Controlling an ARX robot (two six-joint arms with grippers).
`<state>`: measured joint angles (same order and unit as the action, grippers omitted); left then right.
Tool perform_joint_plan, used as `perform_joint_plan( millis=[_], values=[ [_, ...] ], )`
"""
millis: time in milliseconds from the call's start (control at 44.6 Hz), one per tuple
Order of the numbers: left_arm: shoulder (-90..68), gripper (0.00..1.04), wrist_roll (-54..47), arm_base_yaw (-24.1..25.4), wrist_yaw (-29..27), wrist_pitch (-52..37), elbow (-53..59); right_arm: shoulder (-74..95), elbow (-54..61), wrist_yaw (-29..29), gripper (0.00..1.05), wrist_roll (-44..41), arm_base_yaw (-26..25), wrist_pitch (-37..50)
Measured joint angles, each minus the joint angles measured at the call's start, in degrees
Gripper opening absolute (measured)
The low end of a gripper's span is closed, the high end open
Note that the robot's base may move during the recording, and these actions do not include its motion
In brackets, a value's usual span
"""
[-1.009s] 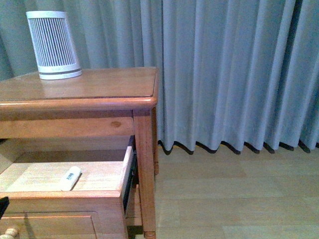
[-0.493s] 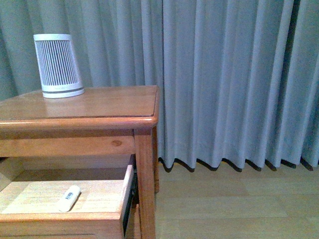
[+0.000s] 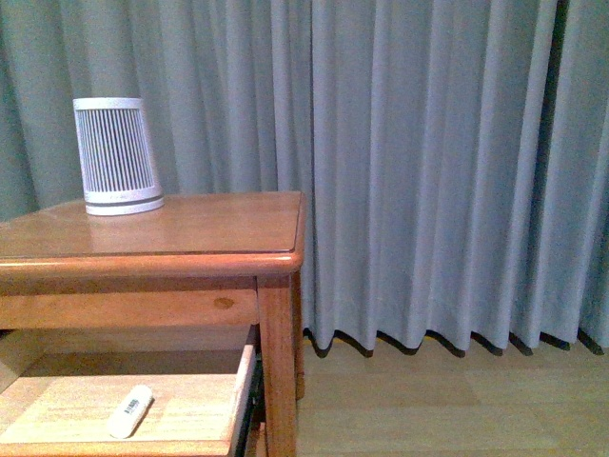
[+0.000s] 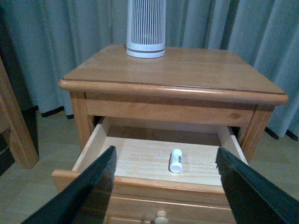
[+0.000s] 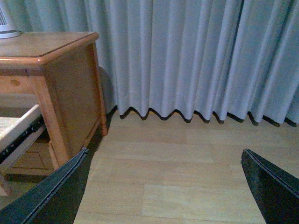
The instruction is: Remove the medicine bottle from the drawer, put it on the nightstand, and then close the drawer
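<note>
Left gripper [image 4: 165,150]: in the left wrist view it hangs in front of the nightstand, facing the pulled-out drawer. Its dark jaws are spread wide with nothing between them.
Ribbed white device [image 3: 118,157]: a tapered cylinder with a grey band near its base. It stands upright on the tabletop, towards the back and the left.
Nightstand [image 3: 200,224]: orange-brown wood with a rounded-edge top. Apart from the device, the tabletop is bare.
Drawer [image 3: 195,407]: the upper one, pulled well out beneath the tabletop. Its pale wooden floor is in plain sight, and a round knob [image 4: 161,216] shows on the front of the drawer below in the left wrist view.
Medicine bottle [image 3: 130,411]: a small white cylinder with a barcode label. It lies on its side on the drawer floor, clear of the walls, with its cap end towards the back of the nightstand.
Curtain [image 3: 438,162]: grey-blue folds hang behind and to the right of the nightstand, and the hem touches the floor.
Floor [image 3: 447,400]: pale wooden boards.
Right gripper [image 5: 164,151]: it is held above the floor, off the nightstand's right side and well apart from the drawer. The jaws are parted wide and hold nothing.
</note>
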<state>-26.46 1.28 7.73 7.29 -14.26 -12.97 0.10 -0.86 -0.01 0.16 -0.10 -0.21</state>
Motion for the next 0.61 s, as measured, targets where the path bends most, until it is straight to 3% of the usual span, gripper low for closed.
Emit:
perform_joint_plan(
  millis=[90, 179, 291, 359, 605],
  values=[
    [1.42, 0.53, -0.31, -1.38, -1.4, 0.02, 2.23, 0.0, 0.0, -0.02, 0.98, 0.0, 0.0, 0.0],
    [3.04, 0.39, -0.42, -5.75, -6.62, 0.13, 4.11, 0.0, 0.0, 0.0, 0.98, -0.02, 0.0, 0.0],
    [5.07, 0.21, -0.61, -7.41, -6.95, 0.26, 5.49, 0.0, 0.0, -0.02, 0.98, 0.0, 0.0, 0.0],
    [6.67, 0.05, -0.61, -7.5, -7.21, 0.63, 6.58, 0.0, 0.02, 0.0, 0.98, 0.0, 0.0, 0.0],
    [10.91, 0.03, -0.68, -7.54, -7.26, 2.45, 9.05, 0.0, 0.0, 0.0, 0.98, 0.0, 0.0, 0.0]
  ],
)
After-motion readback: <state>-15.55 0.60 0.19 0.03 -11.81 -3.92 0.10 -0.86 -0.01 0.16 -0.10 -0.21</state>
